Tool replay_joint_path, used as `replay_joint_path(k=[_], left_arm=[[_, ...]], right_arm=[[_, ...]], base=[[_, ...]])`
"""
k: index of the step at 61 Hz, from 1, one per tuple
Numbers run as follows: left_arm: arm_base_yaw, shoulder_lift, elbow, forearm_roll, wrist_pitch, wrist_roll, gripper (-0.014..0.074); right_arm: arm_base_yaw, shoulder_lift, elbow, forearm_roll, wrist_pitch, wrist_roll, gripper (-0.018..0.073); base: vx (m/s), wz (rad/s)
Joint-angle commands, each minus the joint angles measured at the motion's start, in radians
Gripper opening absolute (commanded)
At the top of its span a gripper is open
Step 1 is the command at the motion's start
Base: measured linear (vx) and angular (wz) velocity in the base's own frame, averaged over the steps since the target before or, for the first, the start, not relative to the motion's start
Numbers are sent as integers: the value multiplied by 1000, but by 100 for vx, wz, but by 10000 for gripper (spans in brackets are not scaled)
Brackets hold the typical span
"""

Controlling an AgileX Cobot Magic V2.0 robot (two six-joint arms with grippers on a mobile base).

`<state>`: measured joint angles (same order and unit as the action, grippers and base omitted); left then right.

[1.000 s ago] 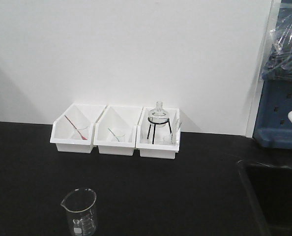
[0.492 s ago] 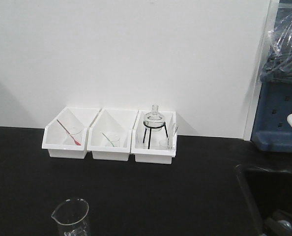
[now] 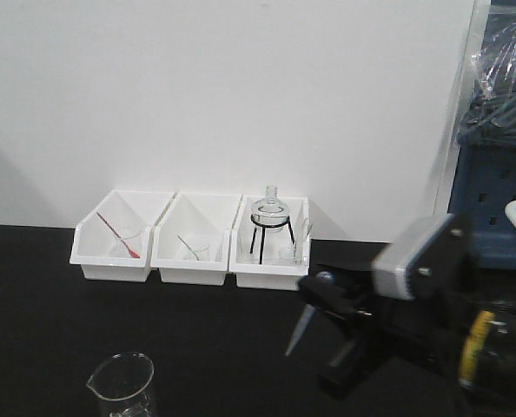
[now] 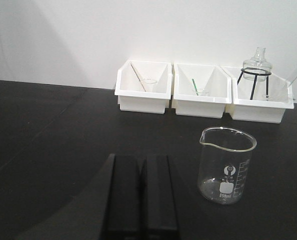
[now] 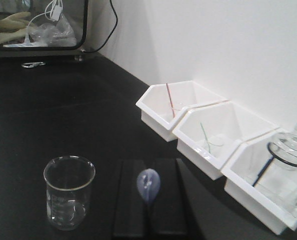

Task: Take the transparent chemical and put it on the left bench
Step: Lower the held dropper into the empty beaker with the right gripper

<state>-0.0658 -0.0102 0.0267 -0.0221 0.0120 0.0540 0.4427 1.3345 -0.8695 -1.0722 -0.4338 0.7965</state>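
Step in hand: carrying, as I judge it; the clear pipette (image 3: 298, 334) is held up over the left bench (image 3: 180, 339) and has not been set down
Clear pipette: clamped in the right gripper (image 5: 149, 220), its bulb (image 5: 148, 185) poking out above the fingers in the right wrist view; in the front view the thin tip slants down and to the left, clear of the benchtop
Right gripper: fingers clenched on the pipette just below the bulb, the stem running down between the two black pads
Left gripper (image 4: 140, 200): fingers pressed together with nothing between them, low over the benchtop and near the beaker (image 4: 227, 165)
Beaker: stands upright on the bench, apart from both grippers and seemingly dry inside
White bins (image 3: 188, 261): three in a row against the wall; the left one holds the red pipette (image 3: 117, 234), the middle one the green pipette (image 3: 187, 247), the right one a glass flask (image 3: 269, 208) on a black wire stand
Next move, my guess: swing the right arm over to the beaker and bring the pipette down toward it
Care needed: the pipette is light and round, so it may roll or cling to a pad on release
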Motion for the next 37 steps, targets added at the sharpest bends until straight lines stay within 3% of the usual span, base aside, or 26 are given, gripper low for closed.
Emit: replay_joint_path(k=[1, 7, 14, 27, 37], left_arm=[[-2, -19, 16, -1, -78, -8, -3], [-2, -19, 16, -1, -78, -8, -3], [-2, -19, 16, -1, -78, -8, -3], [-2, -19, 16, -1, -78, -8, -3], [-2, -19, 16, -1, -78, -8, -3]], right_arm=[[95, 83, -131, 181, 39, -151, -1], [170, 221, -242, 260, 8, -282, -1], [218, 355, -386, 305, 0, -352, -1], [255, 519, -577, 314, -3, -349, -1], [265, 602, -630, 313, -52, -280, 2]], base=[[0, 0], [0, 0], [0, 0], [0, 0], [0, 0]])
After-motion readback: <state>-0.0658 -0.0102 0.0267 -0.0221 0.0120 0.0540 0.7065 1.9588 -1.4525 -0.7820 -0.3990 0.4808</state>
